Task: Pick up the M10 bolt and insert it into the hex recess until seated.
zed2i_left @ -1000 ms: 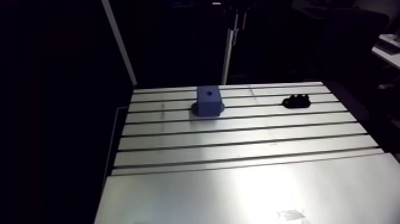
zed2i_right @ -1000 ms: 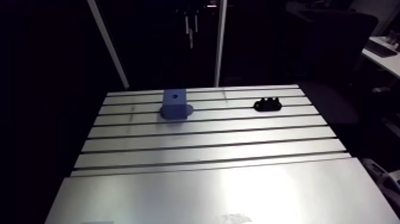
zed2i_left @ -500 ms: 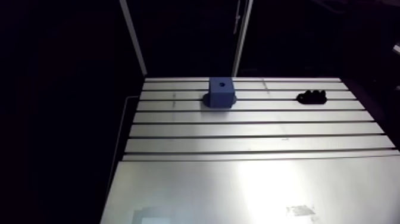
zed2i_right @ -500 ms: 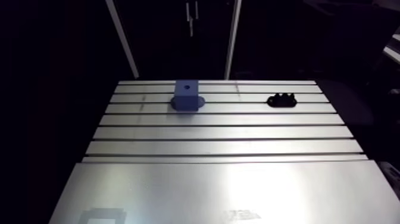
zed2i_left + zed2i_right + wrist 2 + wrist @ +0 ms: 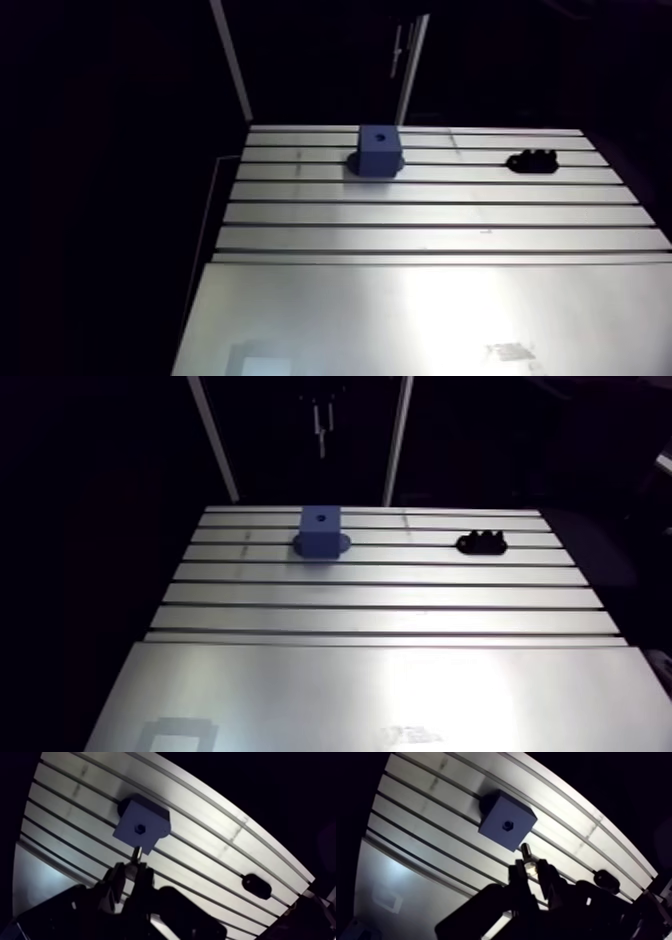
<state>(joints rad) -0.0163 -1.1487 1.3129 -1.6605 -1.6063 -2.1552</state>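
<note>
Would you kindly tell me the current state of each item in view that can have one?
Black two-finger claw: shut on the silvery M10 bolt.
Silvery M10 bolt: held off the table, not yet inserted.
Blue square block: standing on the table, its hex recess empty.
Small black lobed part: lying on the slotted aluminium table, apart from the block.
</note>
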